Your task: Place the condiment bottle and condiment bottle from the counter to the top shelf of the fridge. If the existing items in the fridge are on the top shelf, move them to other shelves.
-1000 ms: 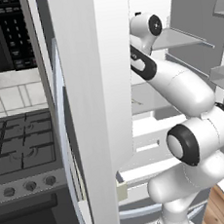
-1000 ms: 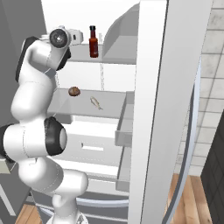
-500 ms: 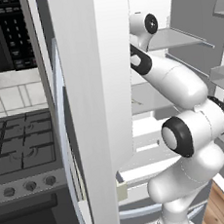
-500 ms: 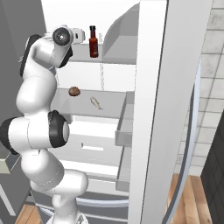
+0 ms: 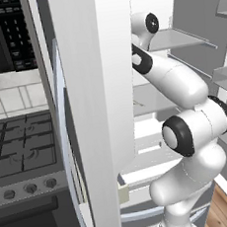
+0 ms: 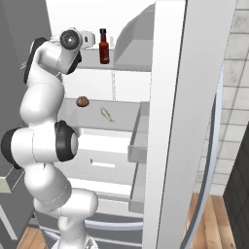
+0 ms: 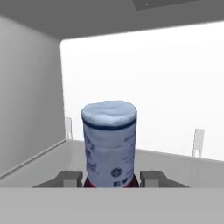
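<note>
One condiment bottle counted: one dark red-capped bottle (image 6: 103,46) upright on the top shelf (image 6: 131,63), between the fingertips of the hand. Two small items on the shelf below the hand: one round brown item (image 6: 82,101), one pale slender item (image 6: 107,115).

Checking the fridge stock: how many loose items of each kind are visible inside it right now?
Condiment bottles: 1, a dark red bottle between the fingers
Round brown food item: 1
Small fish: 1
Total: 3
</note>
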Tool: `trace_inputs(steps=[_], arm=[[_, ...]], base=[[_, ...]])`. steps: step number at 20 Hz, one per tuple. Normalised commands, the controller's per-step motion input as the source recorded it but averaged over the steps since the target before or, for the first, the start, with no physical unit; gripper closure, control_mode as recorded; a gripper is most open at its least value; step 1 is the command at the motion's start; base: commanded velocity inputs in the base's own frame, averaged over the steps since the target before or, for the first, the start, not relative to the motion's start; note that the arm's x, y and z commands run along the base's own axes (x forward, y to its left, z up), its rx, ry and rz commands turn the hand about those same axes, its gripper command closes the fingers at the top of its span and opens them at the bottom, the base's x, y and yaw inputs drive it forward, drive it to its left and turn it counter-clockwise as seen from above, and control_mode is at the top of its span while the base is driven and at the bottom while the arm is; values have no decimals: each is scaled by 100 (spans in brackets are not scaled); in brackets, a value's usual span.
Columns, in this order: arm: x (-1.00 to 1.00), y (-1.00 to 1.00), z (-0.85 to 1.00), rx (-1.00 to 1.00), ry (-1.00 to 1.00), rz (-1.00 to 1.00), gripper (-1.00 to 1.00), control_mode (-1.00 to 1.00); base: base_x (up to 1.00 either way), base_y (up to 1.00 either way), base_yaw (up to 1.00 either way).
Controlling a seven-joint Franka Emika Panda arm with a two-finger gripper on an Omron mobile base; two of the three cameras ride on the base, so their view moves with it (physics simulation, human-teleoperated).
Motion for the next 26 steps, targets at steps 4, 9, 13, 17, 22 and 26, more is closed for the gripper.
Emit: trace_inputs(steps=[4,9,13,17,22,26], arm=[[-1,0,2,0,0,0,-100,-100],[-20,0,4,0,0,0,-100,-100],[-37,0,12,0,0,0,-100,-100],[-74,-11,8,0,0,-4,-100,-100],[-99,-35,13,0,0,-12,-100,-100],[-100,-44,21,0,0,-16,-100,-100]], base=[[0,0,0],[0,0,0],[0,0,0],[0,0,0],[0,0,0],[0,0,0]])
